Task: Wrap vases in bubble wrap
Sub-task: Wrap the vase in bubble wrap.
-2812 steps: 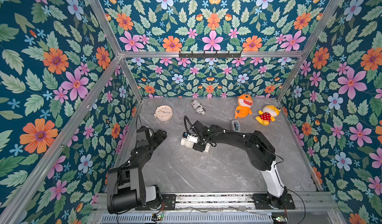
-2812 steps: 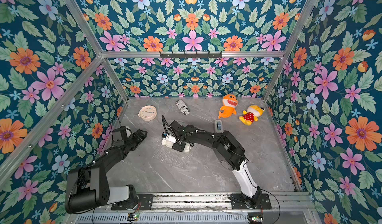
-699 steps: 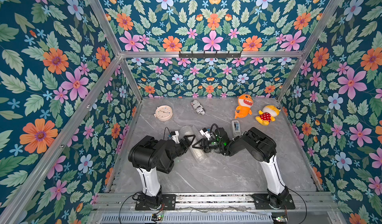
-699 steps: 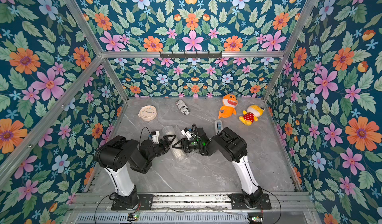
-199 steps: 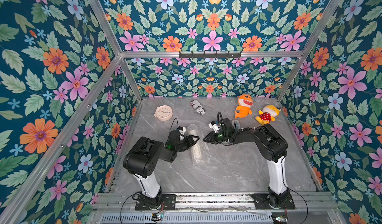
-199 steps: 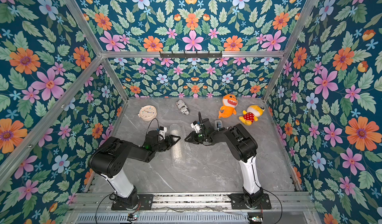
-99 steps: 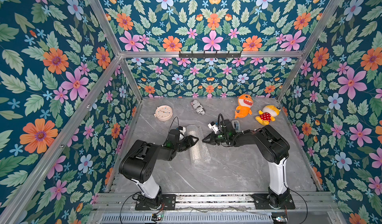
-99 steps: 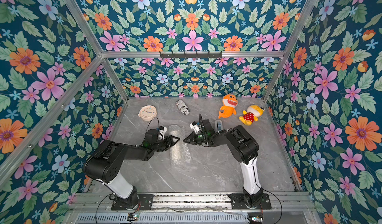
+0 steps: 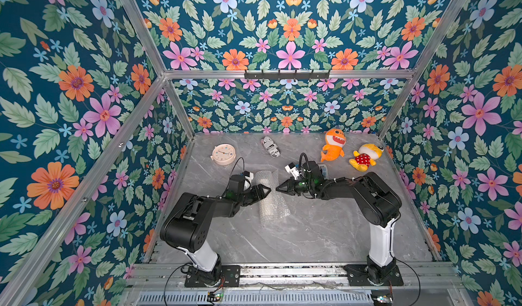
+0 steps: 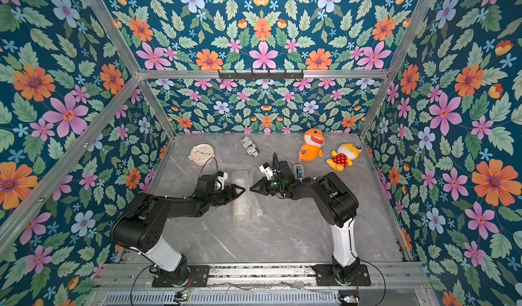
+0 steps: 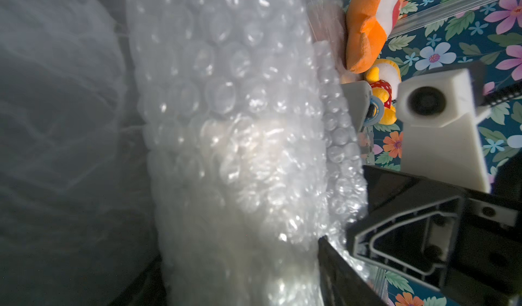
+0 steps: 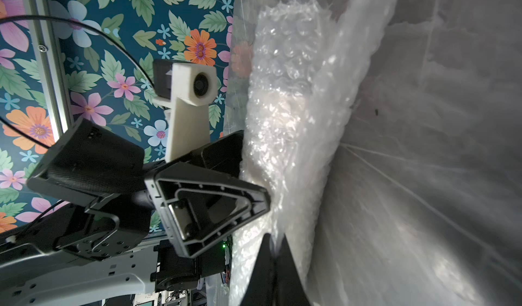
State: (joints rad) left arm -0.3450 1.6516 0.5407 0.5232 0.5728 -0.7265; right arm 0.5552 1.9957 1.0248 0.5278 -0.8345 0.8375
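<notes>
Clear bubble wrap lies rolled; L fingers apart at it, R fingers together.

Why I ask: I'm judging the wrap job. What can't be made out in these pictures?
1. Of the vase only a pale blur shows through the bubble wrap in the left wrist view; in both top views the wrap hides it.
2. The right gripper is shut, but its tips sit at the right wrist view's bottom edge; whether they pinch film is unclear.
3. The small grey object by the right arm is too small in a top view to identify.
</notes>
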